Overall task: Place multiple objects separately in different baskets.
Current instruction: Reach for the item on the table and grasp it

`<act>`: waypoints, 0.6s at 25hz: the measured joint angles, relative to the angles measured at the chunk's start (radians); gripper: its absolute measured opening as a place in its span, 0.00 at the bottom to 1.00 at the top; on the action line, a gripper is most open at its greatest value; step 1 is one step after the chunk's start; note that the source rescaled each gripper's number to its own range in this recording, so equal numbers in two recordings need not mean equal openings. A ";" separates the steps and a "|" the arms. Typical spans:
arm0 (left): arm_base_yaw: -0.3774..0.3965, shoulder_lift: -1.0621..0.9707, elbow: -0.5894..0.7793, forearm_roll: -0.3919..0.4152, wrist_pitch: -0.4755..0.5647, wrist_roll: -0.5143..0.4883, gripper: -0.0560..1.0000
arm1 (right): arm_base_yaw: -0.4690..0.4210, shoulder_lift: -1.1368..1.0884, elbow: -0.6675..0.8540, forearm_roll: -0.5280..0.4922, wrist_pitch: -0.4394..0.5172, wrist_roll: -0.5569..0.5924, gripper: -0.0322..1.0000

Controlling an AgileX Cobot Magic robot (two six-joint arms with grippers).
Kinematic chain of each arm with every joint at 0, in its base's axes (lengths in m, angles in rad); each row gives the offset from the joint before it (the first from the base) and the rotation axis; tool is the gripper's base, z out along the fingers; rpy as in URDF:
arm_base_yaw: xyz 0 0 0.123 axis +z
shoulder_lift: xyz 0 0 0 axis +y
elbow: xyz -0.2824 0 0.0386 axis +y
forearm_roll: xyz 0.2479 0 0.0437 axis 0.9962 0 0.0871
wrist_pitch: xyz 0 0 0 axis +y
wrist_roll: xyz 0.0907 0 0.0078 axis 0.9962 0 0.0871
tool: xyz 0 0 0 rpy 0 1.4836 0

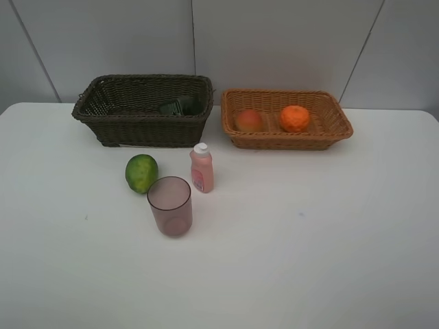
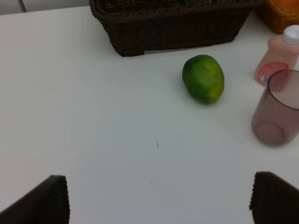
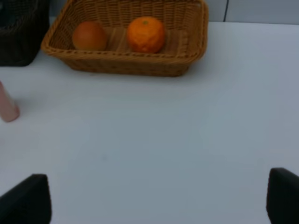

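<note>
The left gripper (image 2: 161, 200) and right gripper (image 3: 156, 196) hang over the white table (image 1: 329, 240) with jaws wide apart and empty, the green fruit (image 1: 141, 173), pink bottle (image 1: 202, 168) and mauve cup (image 1: 170, 205) clustered before the dark basket (image 1: 137, 129) (a dark green bottle (image 1: 180, 106) lies inside), the peach (image 1: 249, 120) and orange (image 1: 295, 118) in the tan basket (image 1: 343, 122).

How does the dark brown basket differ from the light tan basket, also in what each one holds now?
The dark brown basket is deeper; the light tan basket is shallower. The dark brown basket holds a dark green bottle; the light tan basket holds an orange and a peach-like fruit. Both are rectangular woven wicker, side by side.
</note>
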 joint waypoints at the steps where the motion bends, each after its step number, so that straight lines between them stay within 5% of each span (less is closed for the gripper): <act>1: 0.000 0.000 0.000 0.000 0.000 0.000 1.00 | -0.011 -0.016 0.000 -0.007 0.000 0.000 1.00; 15: 0.000 0.000 0.000 0.000 0.000 0.000 1.00 | -0.081 -0.037 0.000 -0.055 0.000 0.025 1.00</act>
